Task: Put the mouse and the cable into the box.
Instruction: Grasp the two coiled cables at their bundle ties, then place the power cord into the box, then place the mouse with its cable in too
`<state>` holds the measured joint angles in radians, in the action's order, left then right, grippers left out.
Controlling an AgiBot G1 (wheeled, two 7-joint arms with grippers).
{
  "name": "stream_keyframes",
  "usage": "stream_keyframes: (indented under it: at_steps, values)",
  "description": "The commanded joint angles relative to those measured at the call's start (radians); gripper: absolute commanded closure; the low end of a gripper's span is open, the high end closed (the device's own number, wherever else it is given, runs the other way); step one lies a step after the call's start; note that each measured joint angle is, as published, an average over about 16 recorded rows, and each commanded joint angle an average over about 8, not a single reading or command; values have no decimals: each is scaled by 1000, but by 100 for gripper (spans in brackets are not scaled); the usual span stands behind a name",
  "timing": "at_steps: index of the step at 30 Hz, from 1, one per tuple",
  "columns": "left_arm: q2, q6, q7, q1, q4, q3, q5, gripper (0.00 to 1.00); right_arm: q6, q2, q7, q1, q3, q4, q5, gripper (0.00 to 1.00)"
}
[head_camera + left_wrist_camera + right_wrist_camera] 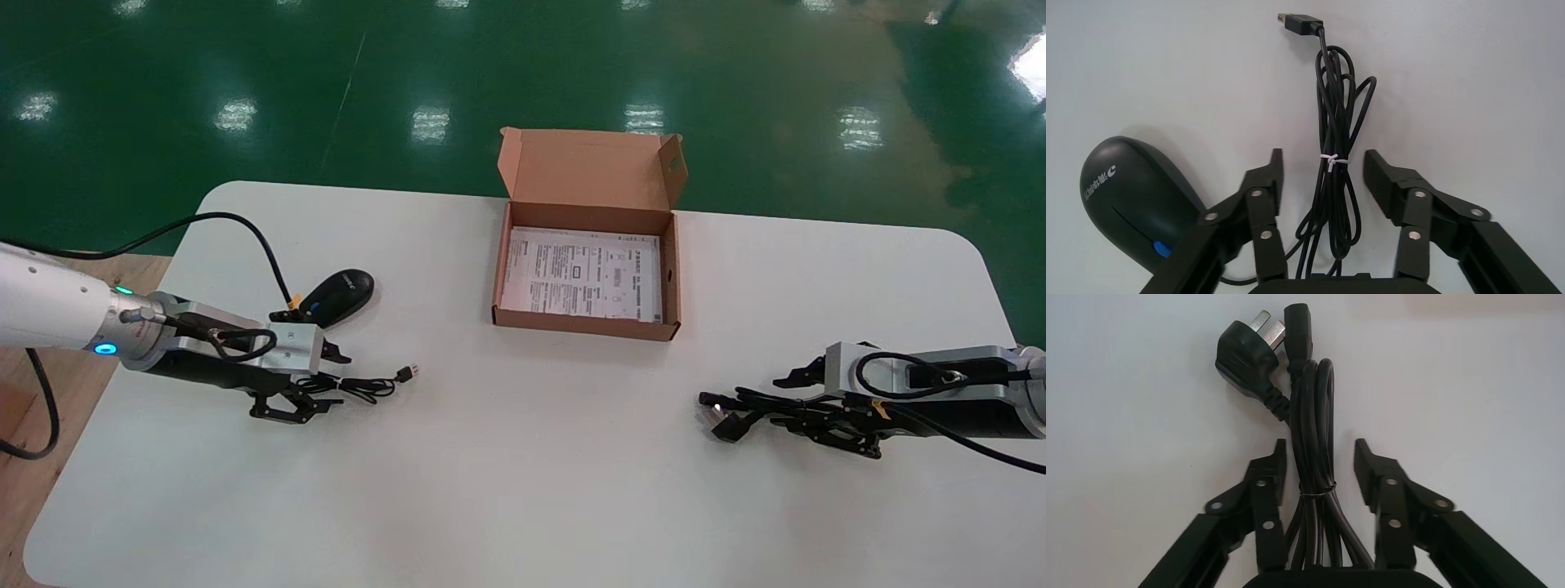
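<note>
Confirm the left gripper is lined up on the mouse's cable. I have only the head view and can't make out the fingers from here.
Observer: The left wrist view shows the left gripper open, one finger on each side of the coiled USB cable, neither touching it.
Operator: Give me the grasp spot.
Observer: A white twist tie binds the coil right between the fingertips.
Operator: Check the right side.
Observer: In the right wrist view the right gripper is open too, straddling the bundled power cord; a thin tie cinches it between the fingers.
</note>
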<state>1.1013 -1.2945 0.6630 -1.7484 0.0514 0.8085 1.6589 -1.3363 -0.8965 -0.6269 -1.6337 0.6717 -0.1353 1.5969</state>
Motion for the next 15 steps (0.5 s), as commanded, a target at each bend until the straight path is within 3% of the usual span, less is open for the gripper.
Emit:
stream_keyframes:
  at_steps: [1, 15]
  values:
    - [0, 0, 0, 0, 1, 0, 0, 100, 0, 0, 0, 0, 0, -1, 0, 100]
    - [-8, -12, 5, -15, 9, -7, -11, 100, -15, 5, -4, -17, -5, -15, -7, 100]
